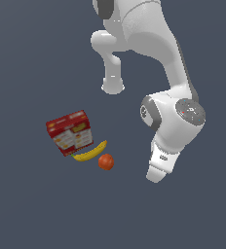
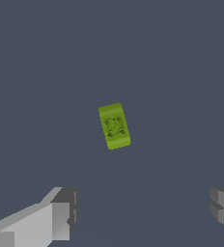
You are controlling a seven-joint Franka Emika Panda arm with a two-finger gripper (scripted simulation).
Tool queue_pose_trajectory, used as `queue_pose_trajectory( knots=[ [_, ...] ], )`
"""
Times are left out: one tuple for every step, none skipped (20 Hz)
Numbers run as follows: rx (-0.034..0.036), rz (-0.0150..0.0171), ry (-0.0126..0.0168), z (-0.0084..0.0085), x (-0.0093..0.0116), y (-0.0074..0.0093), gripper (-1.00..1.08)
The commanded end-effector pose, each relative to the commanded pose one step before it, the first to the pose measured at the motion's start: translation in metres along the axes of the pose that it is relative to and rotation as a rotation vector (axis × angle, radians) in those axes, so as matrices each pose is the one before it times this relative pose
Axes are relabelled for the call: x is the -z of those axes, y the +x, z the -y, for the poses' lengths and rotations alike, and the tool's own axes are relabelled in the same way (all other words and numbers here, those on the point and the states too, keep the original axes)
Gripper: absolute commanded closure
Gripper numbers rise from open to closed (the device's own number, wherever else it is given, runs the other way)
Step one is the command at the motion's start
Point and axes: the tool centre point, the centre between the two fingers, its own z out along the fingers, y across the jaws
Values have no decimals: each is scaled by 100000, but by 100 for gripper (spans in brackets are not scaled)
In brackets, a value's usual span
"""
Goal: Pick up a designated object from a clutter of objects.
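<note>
Hovering released above the green block (image 2: 114, 126), the end effector (image 2: 145, 212) could miss so small, flat a target.

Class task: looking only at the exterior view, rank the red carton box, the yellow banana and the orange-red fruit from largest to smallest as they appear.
1. Red carton box, clearly the largest.
2. Yellow banana, long but thin.
3. Orange-red fruit, smallest.
All three lie close together, so nearness to the camera hardly skews the ranking.

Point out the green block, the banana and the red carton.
green block (image 2: 114, 126), wrist view, middle of its marked top face.
banana (image 1: 90, 153), exterior view, middle of its curve.
red carton (image 1: 69, 132), exterior view, centre of its printed face.
</note>
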Motion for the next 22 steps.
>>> queue_pose_trajectory(
  knots=[
    [7604,-671,123,351,-1481,1230,-92],
    [2521,-231,76,115,-516,413,-92],
    [2327,-224,71,102,-480,381,-92],
    [2135,-215,66,92,-443,351,-92],
    [1945,-204,61,81,-406,319,-92],
    [1755,-191,55,72,-369,289,-92],
    [1567,-176,49,62,-331,258,-92],
    [1380,-159,43,54,-293,227,-92],
    [1194,-140,37,46,-254,197,-92],
    [1010,-121,31,38,-215,166,-92],
    [824,-100,25,30,-177,135,-92],
    [641,-79,20,24,-137,106,-92],
    [457,-57,14,16,-98,75,-92],
    [278,-35,8,11,-59,48,-92],
    [84,-11,3,1,-20,11,-92],
    [-528,101,83,30,67,-73,-92],
    [0,0,0,-1,-37,-2,-92],
    [0,0,0,-3,-111,-7,-92],
    [48,-5,-7,12,-178,17,-92],
    [0,0,0,-6,-257,-16,-92],
    [48,-5,-7,10,-324,7,-92],
    [48,-5,-7,10,-396,2,-92]
  ],
)
